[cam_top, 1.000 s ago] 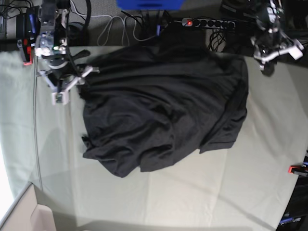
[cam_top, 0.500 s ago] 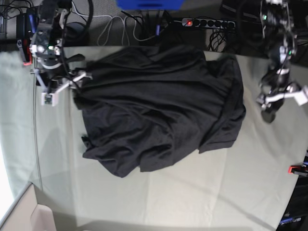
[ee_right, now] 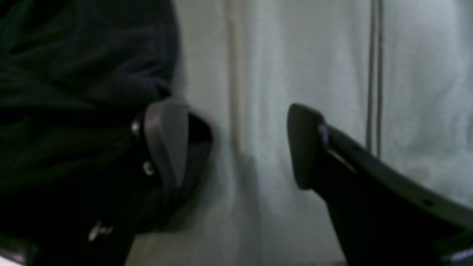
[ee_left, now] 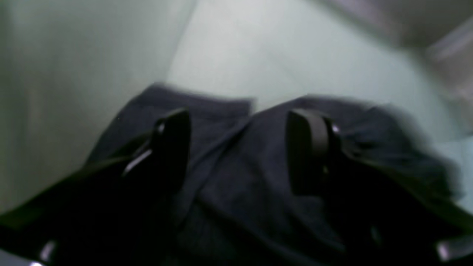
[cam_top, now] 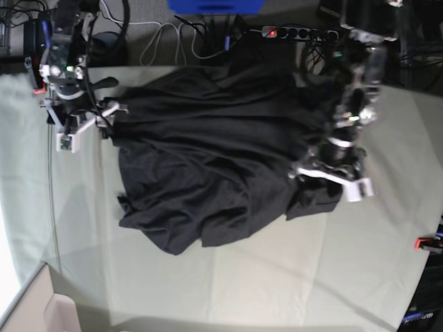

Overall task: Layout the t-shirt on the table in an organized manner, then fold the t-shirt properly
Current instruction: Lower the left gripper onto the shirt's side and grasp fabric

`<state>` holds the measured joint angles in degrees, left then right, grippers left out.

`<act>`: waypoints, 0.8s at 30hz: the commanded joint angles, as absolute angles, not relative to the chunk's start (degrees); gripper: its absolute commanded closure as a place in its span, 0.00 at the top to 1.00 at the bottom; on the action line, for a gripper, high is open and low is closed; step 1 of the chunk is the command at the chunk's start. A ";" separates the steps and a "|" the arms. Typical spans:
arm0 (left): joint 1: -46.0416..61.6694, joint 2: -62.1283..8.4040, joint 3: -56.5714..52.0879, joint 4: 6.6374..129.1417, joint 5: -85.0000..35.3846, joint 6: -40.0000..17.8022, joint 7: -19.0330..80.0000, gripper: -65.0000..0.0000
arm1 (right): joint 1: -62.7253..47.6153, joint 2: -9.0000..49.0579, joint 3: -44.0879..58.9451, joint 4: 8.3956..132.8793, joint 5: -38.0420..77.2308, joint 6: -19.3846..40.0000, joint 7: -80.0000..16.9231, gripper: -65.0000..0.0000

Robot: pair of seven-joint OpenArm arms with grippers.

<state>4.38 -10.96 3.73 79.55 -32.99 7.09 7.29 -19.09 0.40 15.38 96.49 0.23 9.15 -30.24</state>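
On the table (cam_top: 208, 290) the t-shirt (cam_top: 221, 159) lies crumpled in a dark heap. The left gripper (cam_top: 331, 177) has moved from the table edge onto the shirt's side, jaws apart; the right gripper (cam_top: 86, 124) waits beside the opposite edge, also apart, so spreading is probably next

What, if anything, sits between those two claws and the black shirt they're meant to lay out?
Nothing visible does. The left gripper hangs open directly over the t-shirt, its fabric showing between the fingers in the left wrist view. The right gripper is open over bare table just beside the shirt's edge, with no object between them.
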 commanded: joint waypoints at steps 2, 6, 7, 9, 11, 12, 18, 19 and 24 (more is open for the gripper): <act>2.51 -10.68 3.74 78.02 -30.11 9.45 6.11 0.60 | -18.86 0.75 15.43 97.36 0.48 8.92 -28.97 0.66; -0.75 -9.36 3.82 71.87 -28.88 10.07 6.11 0.61 | -18.77 0.75 15.43 97.27 0.48 8.92 -29.05 0.66; -1.45 -9.10 3.82 70.37 -28.79 10.07 6.11 0.61 | -18.77 0.75 15.43 97.27 0.48 8.92 -29.05 0.66; -3.30 -9.10 3.82 67.38 -28.79 10.07 6.11 0.61 | -18.77 0.75 15.43 97.10 0.48 8.92 -29.05 0.66; -5.32 -9.01 4.53 64.66 -28.79 10.07 6.11 0.61 | -18.51 0.75 15.43 96.40 0.48 8.92 -29.05 0.66; -5.93 -9.01 5.49 63.87 -28.88 10.07 6.11 0.61 | -18.51 0.75 15.43 96.13 0.48 8.92 -29.05 0.66; -8.92 -9.45 10.95 62.20 -28.88 10.07 6.11 0.61 | -18.59 0.75 15.52 95.60 0.48 8.92 -29.05 0.66; -9.10 -9.45 11.30 62.20 -28.79 10.07 6.11 0.60 | -18.59 0.75 15.52 95.60 0.48 8.92 -29.05 0.66; -10.42 -9.19 11.47 60.88 -28.79 10.07 6.11 0.60 | -18.51 0.75 15.52 95.60 0.48 8.92 -29.05 0.66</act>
